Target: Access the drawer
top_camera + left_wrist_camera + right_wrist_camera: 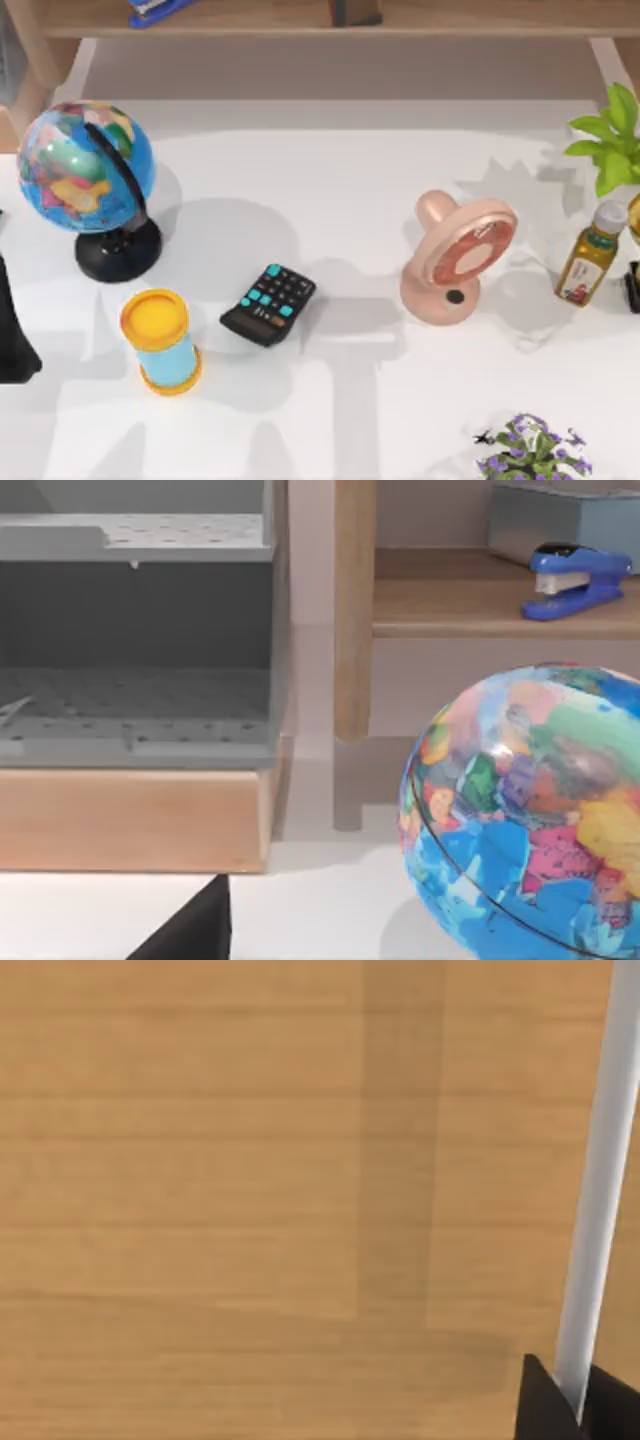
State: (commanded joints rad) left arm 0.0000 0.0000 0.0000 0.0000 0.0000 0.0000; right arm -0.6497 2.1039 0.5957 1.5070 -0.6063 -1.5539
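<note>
A white bar handle (600, 1160) on a wooden drawer front (250, 1160) is grasped by the right gripper (575, 1400), seemingly for pulling; the left gripper's (190, 935) state cannot be told.

Bright even light, soft grey shadows on white table (350, 180), mild blur

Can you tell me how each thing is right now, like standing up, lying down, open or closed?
Globe: upright on its black stand.
Yellow-capped tube: standing upright.
Calculator: lying flat, keys up.
Pink fan: upright on its base.
Bottle: upright, cap on.
Stapler: resting closed on the wooden shelf.
Right gripper: fingers around a white bar against a wooden panel.
Left arm: at the table's left edge.
</note>
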